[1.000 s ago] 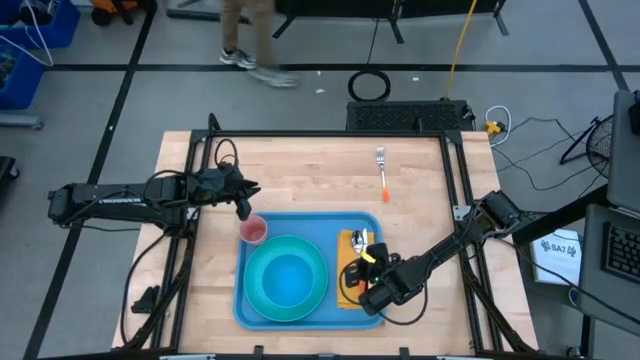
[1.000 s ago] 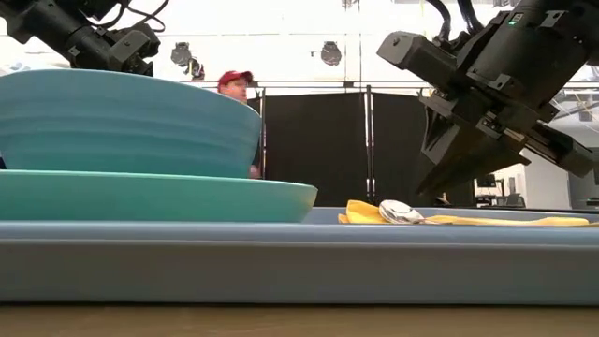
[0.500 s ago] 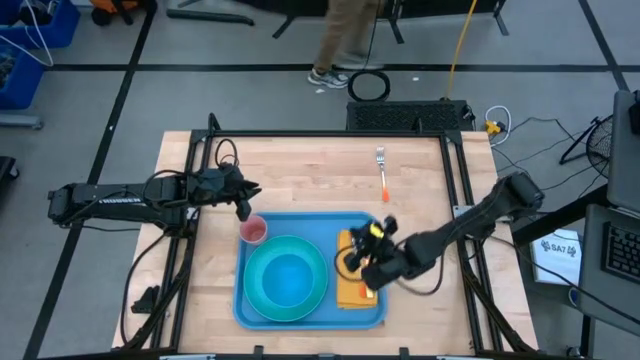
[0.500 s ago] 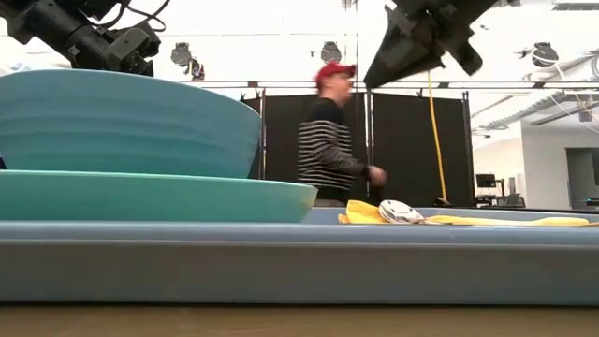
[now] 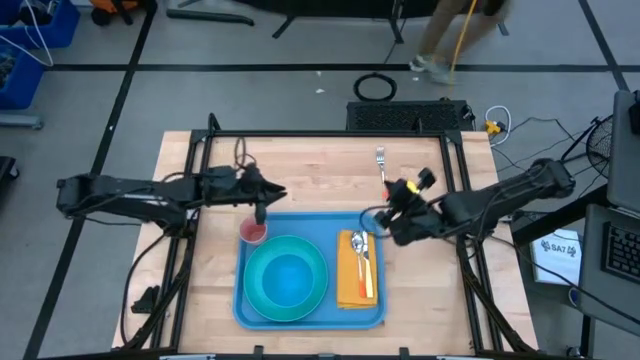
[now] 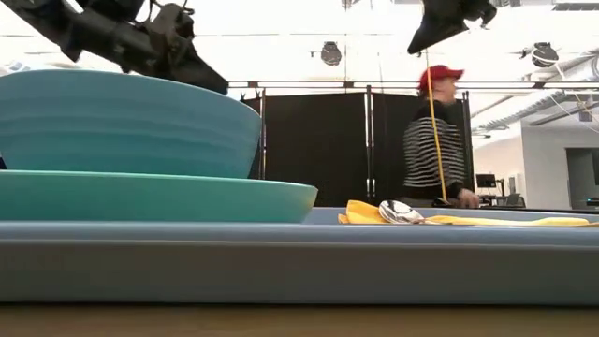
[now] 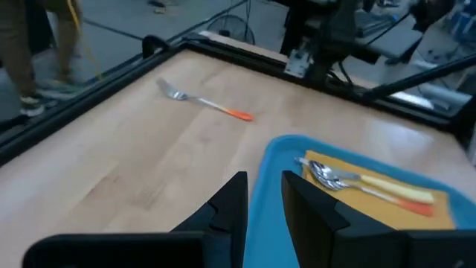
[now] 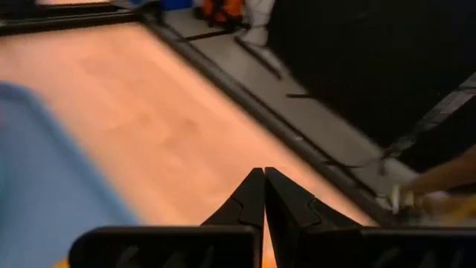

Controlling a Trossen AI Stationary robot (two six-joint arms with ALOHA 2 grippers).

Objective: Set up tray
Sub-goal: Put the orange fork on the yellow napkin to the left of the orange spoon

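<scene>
The blue tray (image 5: pixel 310 300) sits at the near edge of my table. My left gripper (image 5: pixel 260 212) hangs by its far left corner, fingers a little apart, holding nothing. My right gripper (image 5: pixel 378 222) hovers at its far right corner, pinched tight, empty.

- Hiding most of the tray (image 6: pixel 299 267) floor behind its own near rim in the low view; showing only a corner of it in the left wrist view.
- Cutting off the turquoise bowl (image 6: pixel 112 122) and plate (image 6: pixel 140 195) at the low view's left edge.
- Blurring the table (image 8: pixel 141 126) in the right wrist view.
- Cropping the person (image 5: pixel 450 40) at the high view's top edge.
- Covering part of the pink cup (image 5: pixel 253 233) with the left gripper (image 5: pixel 262 212).
</scene>
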